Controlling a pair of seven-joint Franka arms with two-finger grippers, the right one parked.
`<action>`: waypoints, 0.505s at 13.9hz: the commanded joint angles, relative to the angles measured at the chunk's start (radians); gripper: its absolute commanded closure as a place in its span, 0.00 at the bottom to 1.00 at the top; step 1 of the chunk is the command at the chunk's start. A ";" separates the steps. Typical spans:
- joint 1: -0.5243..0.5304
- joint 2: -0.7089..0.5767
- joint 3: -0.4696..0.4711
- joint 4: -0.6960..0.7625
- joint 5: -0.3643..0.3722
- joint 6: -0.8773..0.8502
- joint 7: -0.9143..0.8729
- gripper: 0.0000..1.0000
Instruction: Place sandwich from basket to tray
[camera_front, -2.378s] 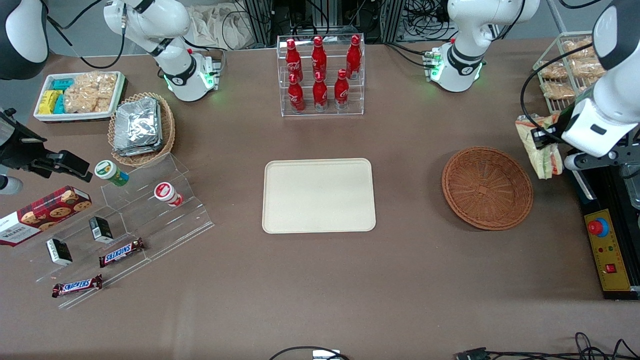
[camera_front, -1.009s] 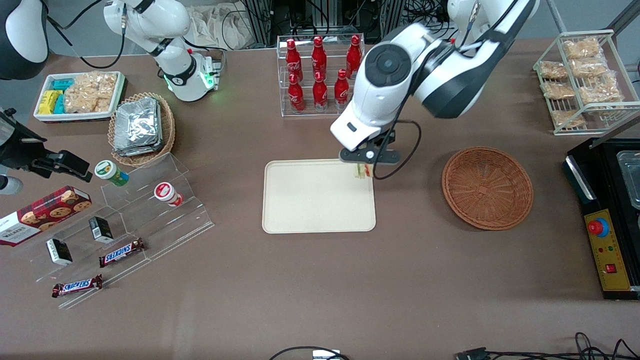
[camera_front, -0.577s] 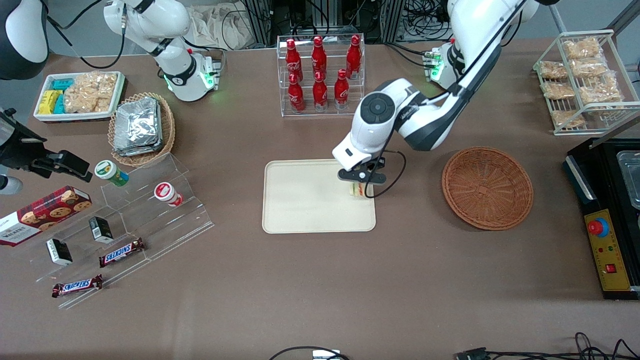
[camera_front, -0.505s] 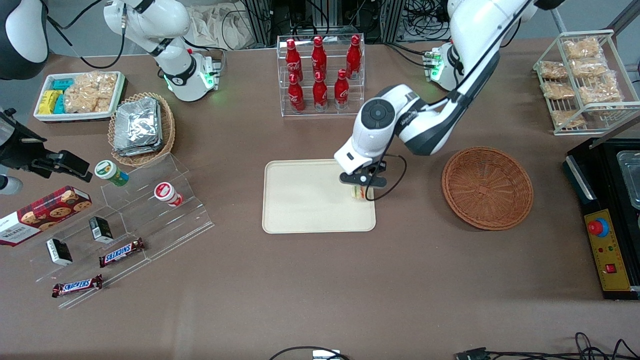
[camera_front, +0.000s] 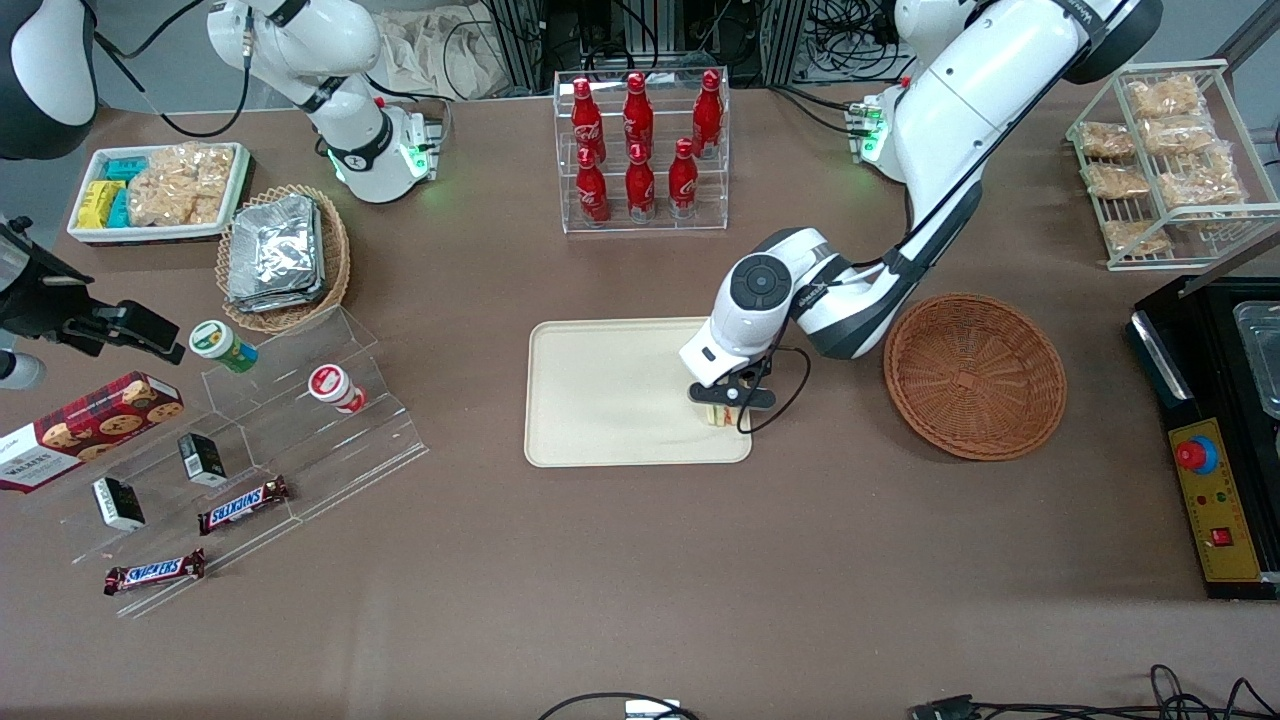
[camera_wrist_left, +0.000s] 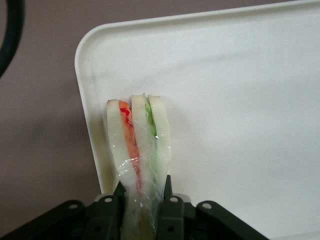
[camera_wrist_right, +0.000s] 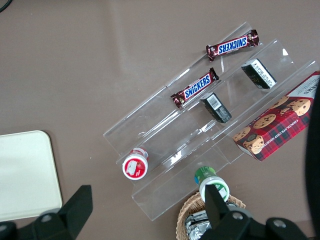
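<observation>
My left gripper (camera_front: 722, 408) is shut on the sandwich (camera_front: 720, 414), a clear-wrapped wedge of white bread with green and pink-orange filling. It holds the sandwich low over the cream-beige tray (camera_front: 600, 400), at the tray's corner nearest the front camera on the basket's side. In the left wrist view the sandwich (camera_wrist_left: 137, 150) stands between the black fingers (camera_wrist_left: 169, 210), its tip at the tray (camera_wrist_left: 240, 100) surface next to the rounded rim. The reddish-brown wicker basket (camera_front: 975, 375) lies beside the tray toward the working arm's end, with nothing in it.
A clear rack of red bottles (camera_front: 640, 150) stands farther from the camera than the tray. A wire rack of snack packs (camera_front: 1160, 150) and a black control box (camera_front: 1215, 500) lie at the working arm's end. A lighter basket of foil packs (camera_front: 280, 255) and acrylic steps (camera_front: 260, 450) lie toward the parked arm's end.
The gripper carried the sandwich from the working arm's end of the table to the tray, then came nearer the camera and lower along the tray's edge.
</observation>
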 joint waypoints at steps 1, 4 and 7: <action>0.004 0.004 -0.007 0.011 0.023 0.000 -0.031 0.00; 0.009 -0.005 -0.007 0.011 0.020 -0.011 -0.032 0.00; 0.012 -0.055 -0.009 0.014 0.009 -0.045 -0.060 0.00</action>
